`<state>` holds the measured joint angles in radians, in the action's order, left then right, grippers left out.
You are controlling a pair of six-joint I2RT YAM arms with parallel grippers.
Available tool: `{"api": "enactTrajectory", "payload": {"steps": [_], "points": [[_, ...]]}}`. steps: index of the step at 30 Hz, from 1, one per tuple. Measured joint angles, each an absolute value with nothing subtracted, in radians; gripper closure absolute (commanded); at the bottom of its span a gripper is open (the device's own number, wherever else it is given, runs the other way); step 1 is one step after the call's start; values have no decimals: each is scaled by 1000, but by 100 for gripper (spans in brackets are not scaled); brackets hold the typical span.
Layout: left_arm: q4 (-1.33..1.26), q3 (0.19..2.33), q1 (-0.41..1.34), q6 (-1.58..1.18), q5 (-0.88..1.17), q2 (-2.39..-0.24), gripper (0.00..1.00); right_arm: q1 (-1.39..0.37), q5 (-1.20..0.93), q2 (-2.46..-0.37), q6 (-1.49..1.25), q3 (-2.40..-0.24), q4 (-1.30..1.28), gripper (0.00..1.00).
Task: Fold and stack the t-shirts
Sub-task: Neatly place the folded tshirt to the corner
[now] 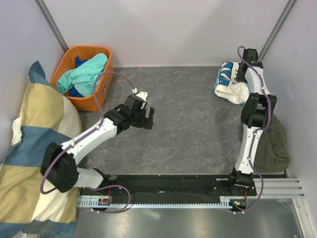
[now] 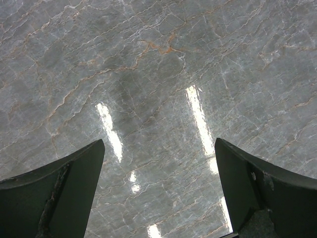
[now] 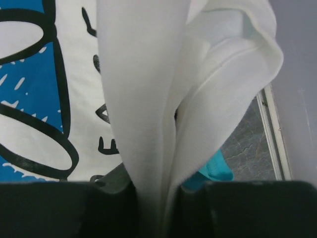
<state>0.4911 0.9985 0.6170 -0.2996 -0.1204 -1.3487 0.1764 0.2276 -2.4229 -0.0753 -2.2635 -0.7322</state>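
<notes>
A cream-white t-shirt (image 1: 232, 85) with a blue print lies bunched at the far right of the table. My right gripper (image 1: 241, 74) is shut on a fold of it; in the right wrist view the white cloth (image 3: 148, 99) runs down between the jaws, with a bit of turquoise cloth (image 3: 213, 171) under it. Mint-green and blue t-shirts (image 1: 84, 72) fill the orange basket (image 1: 101, 91) at the far left. My left gripper (image 1: 147, 118) hangs open and empty over the bare table middle, and it shows open in the left wrist view (image 2: 158, 198).
A big yellow-and-blue checked pillow (image 1: 34, 148) leans along the left side. A dark olive cloth (image 1: 275, 144) lies at the right edge by the right arm. Grey walls close in the table on three sides.
</notes>
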Motion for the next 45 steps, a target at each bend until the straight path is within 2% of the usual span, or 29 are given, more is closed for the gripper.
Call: {"api": "enactTrajectory", "payload": {"steps": [3,6,9,18,23,28,38,45], "points": [[492,999,617,-300,-120,-1349,0,184,250,-2423,-87,-2263,-721,2],[492,999,617,-300,-120,-1349,0,194,294,-2405,-102,-2234,-680,2],[492,999,617,-300,-121,-1349,0,200,316,-2317,-120,-2104,-611,2],[472,1023,617,-299,-118,-1383,0,155,258,-1946,-154,-1867,-453,2],[413,1039,617,-299,-94,-1385,0,-11,236,-1647,-162,-1537,-333,2],[342,1033,617,-304,-72,-1380,0,-205,237,-1468,-195,-1304,-297,2],[234,845,617,-354,-75,-1264,0,-559,356,-1089,-333,-831,-248,2],[204,750,617,-390,-77,-1174,0,-666,430,-923,-422,-640,-234,2]]}}
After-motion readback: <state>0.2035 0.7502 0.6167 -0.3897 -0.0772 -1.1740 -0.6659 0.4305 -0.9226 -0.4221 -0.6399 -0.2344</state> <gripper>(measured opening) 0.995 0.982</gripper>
